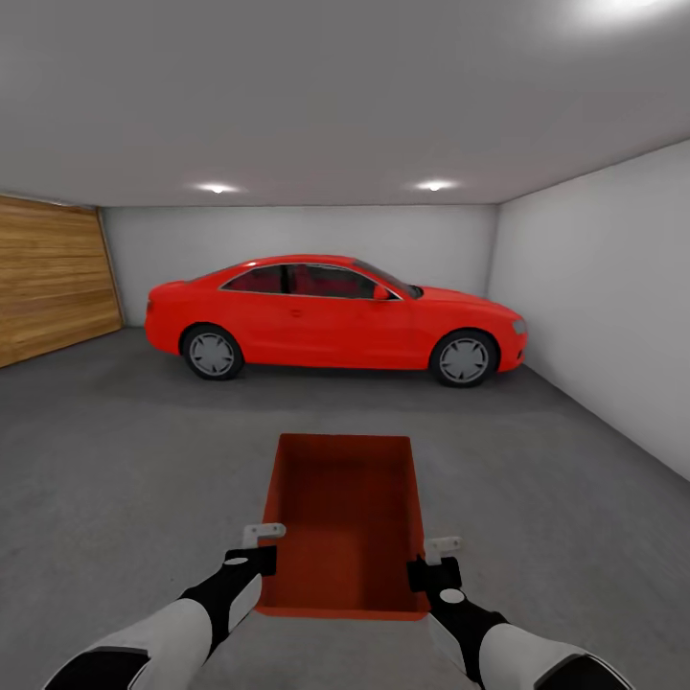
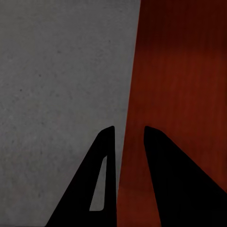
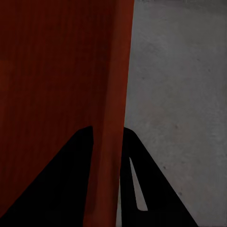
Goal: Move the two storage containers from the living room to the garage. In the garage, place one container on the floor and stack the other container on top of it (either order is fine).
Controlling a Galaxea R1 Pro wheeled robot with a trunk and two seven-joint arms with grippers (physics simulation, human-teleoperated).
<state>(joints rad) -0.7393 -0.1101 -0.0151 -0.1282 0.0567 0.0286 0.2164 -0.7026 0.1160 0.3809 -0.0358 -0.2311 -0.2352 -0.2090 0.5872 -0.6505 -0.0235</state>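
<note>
One storage container [image 1: 345,522] hangs between your arms, out in the open short of the red car [image 1: 331,311], above the garage floor [image 1: 115,460]. Left gripper [image 2: 128,137] and right gripper [image 3: 108,135] each pinch a side wall, one finger inside, one outside. Judged stiff, light, smooth-walled: it may slip, so keep both holds on the rim. Its underside, and how far it clears the floor, are hidden.

Open dark grey floor [image 1: 125,460] on both sides of and beyond the storage container [image 1: 345,517]. Red car [image 1: 331,316] stands broadside well ahead, blocking the far wall. White side wall [image 1: 613,297] bounds the right; wood-panelled door wall [image 1: 48,287] bounds the left. Container walls occupy both grippers' jaws.
</note>
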